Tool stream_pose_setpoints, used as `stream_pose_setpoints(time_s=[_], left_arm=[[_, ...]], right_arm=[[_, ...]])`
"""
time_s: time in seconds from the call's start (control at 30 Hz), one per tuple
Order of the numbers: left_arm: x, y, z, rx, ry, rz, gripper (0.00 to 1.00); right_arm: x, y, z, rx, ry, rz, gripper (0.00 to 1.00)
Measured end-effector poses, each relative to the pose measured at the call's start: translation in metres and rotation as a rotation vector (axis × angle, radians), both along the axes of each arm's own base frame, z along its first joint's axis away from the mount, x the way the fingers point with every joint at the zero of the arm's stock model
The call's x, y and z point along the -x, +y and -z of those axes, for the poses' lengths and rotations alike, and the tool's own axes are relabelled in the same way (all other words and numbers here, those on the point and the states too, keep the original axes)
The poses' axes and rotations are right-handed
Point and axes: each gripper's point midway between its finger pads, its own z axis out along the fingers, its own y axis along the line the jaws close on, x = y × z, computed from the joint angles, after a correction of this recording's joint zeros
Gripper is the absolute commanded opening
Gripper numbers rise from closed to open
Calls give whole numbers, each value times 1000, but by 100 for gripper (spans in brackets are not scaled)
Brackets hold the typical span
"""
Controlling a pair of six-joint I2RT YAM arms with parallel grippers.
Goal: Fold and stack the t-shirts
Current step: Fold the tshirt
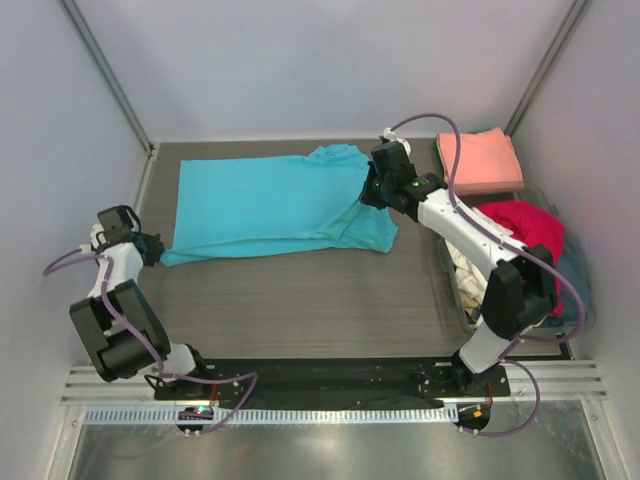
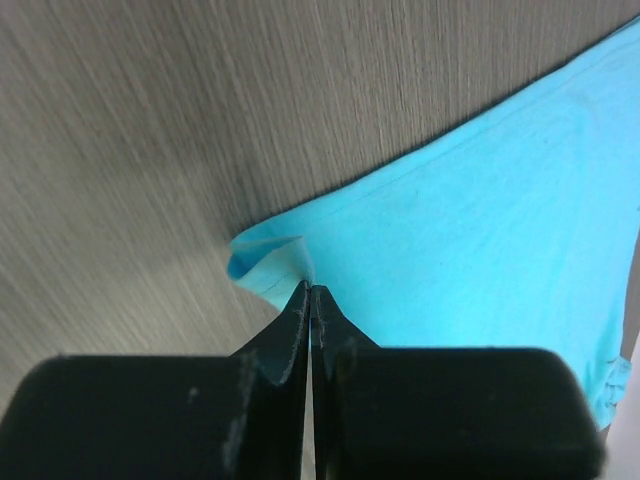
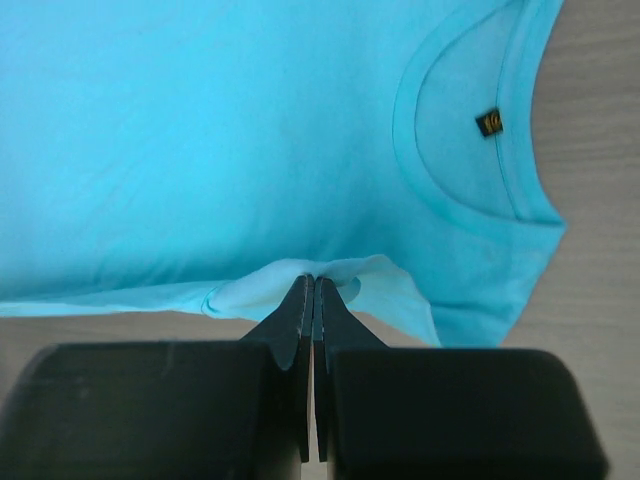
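The turquoise t-shirt (image 1: 270, 205) was plain with a dark neck label (image 3: 489, 122), the salmon-pink t-shirt (image 1: 478, 160) and red t-shirt (image 1: 525, 222) were plain too, and the table (image 1: 300, 300) was grey-brown wood grain.

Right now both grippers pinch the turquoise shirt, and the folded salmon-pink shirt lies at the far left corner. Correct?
No: the salmon-pink shirt lies at the far right corner, per the top external view. The left gripper and right gripper do pinch the turquoise shirt.

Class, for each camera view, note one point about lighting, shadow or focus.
Top external view: soft, even light, turquoise t-shirt sharp, dull sheen on the metal plate along the bottom. Left wrist view: table shaded beside the shirt's corner, left claw near-black. Right wrist view: neck label too soft to read, right claw dark against the bright cloth.
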Motion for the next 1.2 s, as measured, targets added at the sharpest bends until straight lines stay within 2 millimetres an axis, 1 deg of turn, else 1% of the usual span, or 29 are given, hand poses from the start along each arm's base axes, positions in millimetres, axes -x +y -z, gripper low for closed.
stream_pose_setpoints(time_s=[0.1,0.2,0.3,0.47,0.57,0.63,0.67,0.7,0.73,0.77,0.8,0.83,0.87,0.9,0.93,0.97,1.03,1.1,1.13,1.2], left_arm=[[-10,2,8,11,35,17,0],[-24,1,15,18,63,43,0],[-41,-2,20,16,83,76,0],[-68,-14,24,-11,117,149,0],[-77,-20,26,-23,133,179,0],[-82,-19,27,-34,146,190,0],[-84,-18,28,-37,156,194,0],[-86,-16,29,-45,167,202,1],[-89,-15,28,-49,175,208,5],[-92,-13,27,-55,178,214,9],[-96,-11,25,-65,182,226,14],[-100,-9,21,-71,183,235,34],[-104,-7,17,-84,183,250,46],[-108,-6,11,-91,180,258,55],[-111,-4,5,-103,174,266,67],[-113,-3,-1,-115,169,274,70],[-114,-1,-10,-136,157,278,75],[-105,-2,-15,-147,163,274,75],[-98,-5,-18,-149,156,273,75],[-77,-13,-19,-143,158,270,74]], right_arm=[[-26,1,9,19,12,-3,1],[-48,2,19,33,27,-8,1],[-66,2,28,41,36,-14,1],[-92,-7,40,49,50,3,1],[-107,-13,46,50,57,19,1],[-117,-15,50,45,58,25,1],[-122,-16,54,43,63,27,2],[-127,-16,56,41,65,28,5],[-133,-17,60,39,68,31,17],[-138,-19,64,36,74,36,25],[-142,-20,68,36,77,42,36],[-146,-22,71,34,82,47,59],[-150,-25,74,30,88,58,66],[-153,-28,76,37,93,58,69],[-156,-32,77,37,98,69,74],[-158,-37,77,38,99,79,75],[-157,-47,77,47,107,99,75],[-153,-55,78,54,116,114,75],[-148,-61,79,57,121,123,75],[-125,-69,85,57,154,131,75]])
